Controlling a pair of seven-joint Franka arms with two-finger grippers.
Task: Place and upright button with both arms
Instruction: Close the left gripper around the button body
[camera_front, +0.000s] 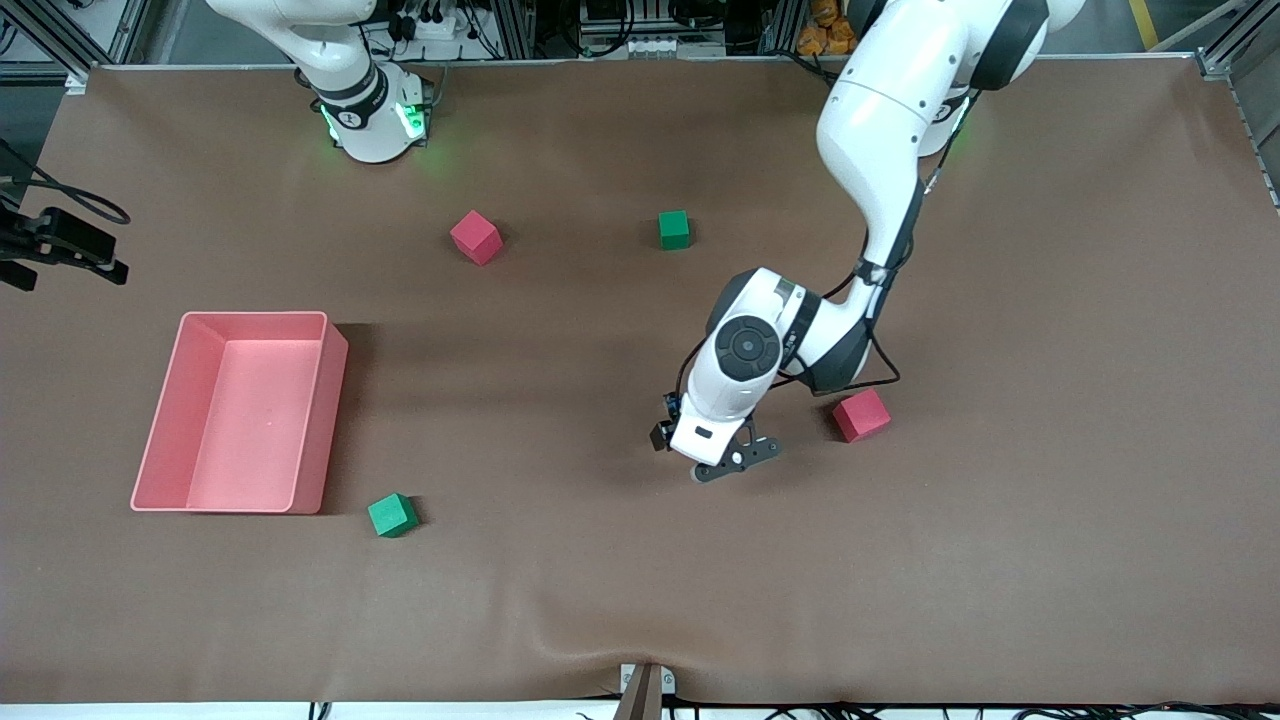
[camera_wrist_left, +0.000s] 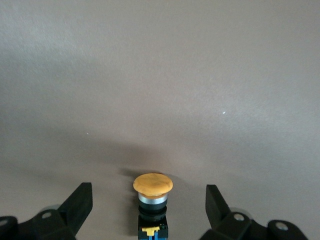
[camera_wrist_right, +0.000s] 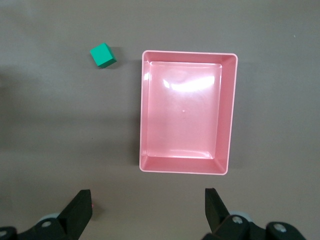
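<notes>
Left wrist view, button (camera_wrist_left: 153, 184) on its side between wide-apart left jaws, untouched, right jaws apart above pink tray (camera_wrist_right: 231, 112).

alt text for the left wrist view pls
An orange-capped button lies on its side on the brown table, between the open fingers of the left end effector, which touch nothing.

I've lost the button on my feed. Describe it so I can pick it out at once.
Find the left gripper, low over the mat beside a red cube. The button sits between its open fingers, untouched. It is the only round piece: orange cap, silver collar, black body, not a foam cube.
</notes>
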